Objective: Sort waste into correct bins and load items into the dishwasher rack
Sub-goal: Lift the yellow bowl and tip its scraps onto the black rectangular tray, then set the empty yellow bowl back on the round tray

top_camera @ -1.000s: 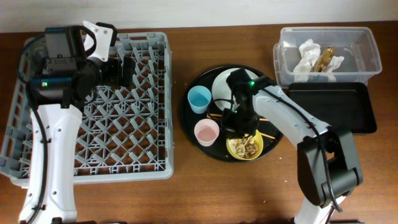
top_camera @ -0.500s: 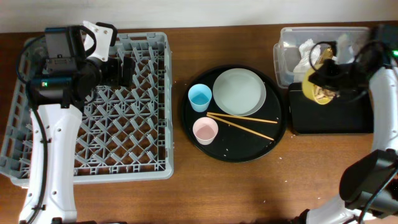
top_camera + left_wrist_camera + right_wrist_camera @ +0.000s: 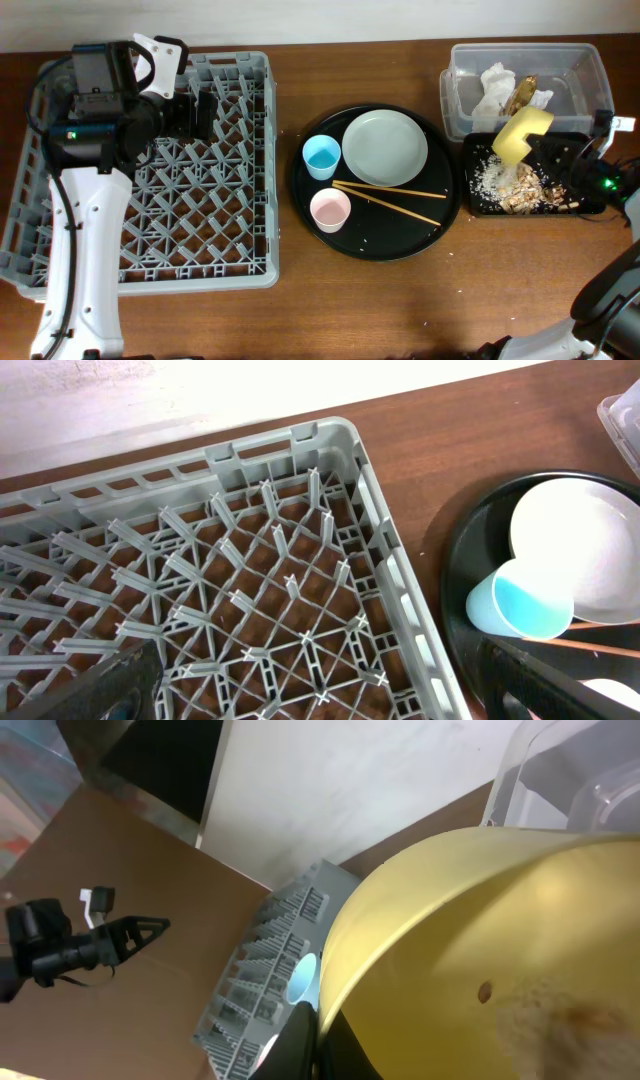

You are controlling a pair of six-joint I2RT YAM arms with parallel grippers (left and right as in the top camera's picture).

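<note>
My right gripper (image 3: 548, 150) is shut on the rim of a yellow bowl (image 3: 522, 135) and holds it tipped over the black bin (image 3: 575, 150), where food scraps (image 3: 520, 190) lie. The bowl (image 3: 500, 940) fills the right wrist view, with the fingers (image 3: 312, 1042) pinching its edge. My left gripper (image 3: 200, 115) is open and empty above the far side of the grey dishwasher rack (image 3: 250, 270); the rack also shows in the left wrist view (image 3: 300, 590). A round black tray (image 3: 400, 245) holds a pale plate (image 3: 385, 147), a blue cup (image 3: 321, 157), a pink cup (image 3: 331, 210) and chopsticks (image 3: 390, 195).
A clear plastic bin (image 3: 590, 70) with crumpled paper and a gold wrapper stands at the back right, behind the black bin. In the left wrist view the blue cup (image 3: 520, 600) and plate (image 3: 580, 540) lie to the right of the rack.
My right arm lifted the yellow bowl off the round tray, carried it right and tipped it; the food scraps now lie in the black bin. The left arm has not moved.
</note>
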